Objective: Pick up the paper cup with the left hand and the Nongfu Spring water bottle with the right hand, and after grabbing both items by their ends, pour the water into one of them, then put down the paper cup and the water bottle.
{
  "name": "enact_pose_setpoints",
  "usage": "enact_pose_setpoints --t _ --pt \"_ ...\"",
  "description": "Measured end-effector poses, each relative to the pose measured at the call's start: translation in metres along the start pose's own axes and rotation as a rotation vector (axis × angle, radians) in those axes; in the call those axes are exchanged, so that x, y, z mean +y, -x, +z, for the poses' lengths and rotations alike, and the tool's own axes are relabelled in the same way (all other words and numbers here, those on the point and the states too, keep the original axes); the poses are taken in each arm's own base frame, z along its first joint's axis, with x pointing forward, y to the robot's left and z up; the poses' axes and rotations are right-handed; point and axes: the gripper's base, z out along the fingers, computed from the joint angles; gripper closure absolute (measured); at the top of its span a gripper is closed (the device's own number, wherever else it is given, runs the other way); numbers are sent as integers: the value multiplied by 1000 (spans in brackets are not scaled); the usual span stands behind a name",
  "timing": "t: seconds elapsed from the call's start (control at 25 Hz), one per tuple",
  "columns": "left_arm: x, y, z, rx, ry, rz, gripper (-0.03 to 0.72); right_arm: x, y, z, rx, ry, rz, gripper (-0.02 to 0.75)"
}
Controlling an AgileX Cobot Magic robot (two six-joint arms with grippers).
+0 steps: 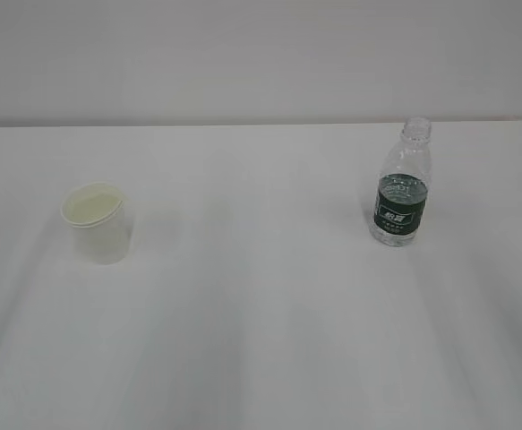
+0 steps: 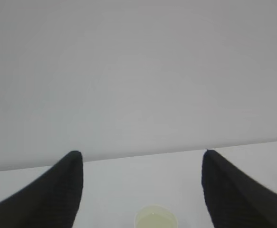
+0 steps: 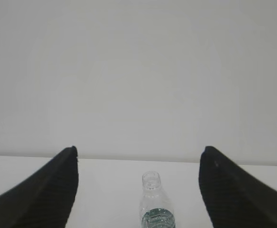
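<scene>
Both grippers hang back from the objects with their jaws spread wide and nothing between them. From the left wrist view the left gripper (image 2: 140, 190) frames the paper cup (image 2: 156, 217) low down between its two dark fingers (image 2: 57, 194), and from the right wrist view the right gripper (image 3: 138, 187) frames the Nongfu Spring water bottle (image 3: 156, 204) in the same way. That lining-up looks deliberate to me: each arm is aimed squarely at its own item, ready to move in.

Going by size, the white surface (image 1: 261, 322) fills most of the room's view. On it, well to the right, the bottle (image 1: 400, 193) stands upright with its neck uncapped and its dark green label facing out, so I judge it is set for a side grasp and an easy tip. Well to the left the cup (image 1: 98, 221) also stands upright, mouth open to receive. They sit far apart, one per arm, which should keep the arms clear of each other. Neither arm shows in the exterior view, and no grasp has begun.
</scene>
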Motion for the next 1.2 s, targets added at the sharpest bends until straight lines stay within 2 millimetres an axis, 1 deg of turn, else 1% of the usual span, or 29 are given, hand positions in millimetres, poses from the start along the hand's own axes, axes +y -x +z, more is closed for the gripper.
enact_pose_setpoints --t 0.12,0.32,0.44,0.52,0.72,0.88,1.0,1.12,1.2 --pt "1 1 -7 3 23 3 132 0 -1 -6 14 -4 2 146" --pt "2 1 -10 16 39 4 132 -1 2 -13 28 -9 2 146" --pt "3 0 -10 30 48 1 140 -1 11 -18 23 -13 2 146" --pt "4 4 -10 44 66 0 151 -1 21 -20 3 -13 3 146" --pt "7 23 -10 46 106 2 162 0 37 -26 -20 -16 3 146" --pt "10 43 -18 59 168 12 163 -1 41 -29 21 -23 4 146" --pt "12 63 -33 45 223 21 163 -1 42 -31 47 -27 5 146" --pt "15 75 -49 63 282 35 163 -2 40 -35 82 -32 4 146" --pt "15 81 -59 83 304 49 164 -2 41 -41 99 -36 5 146"
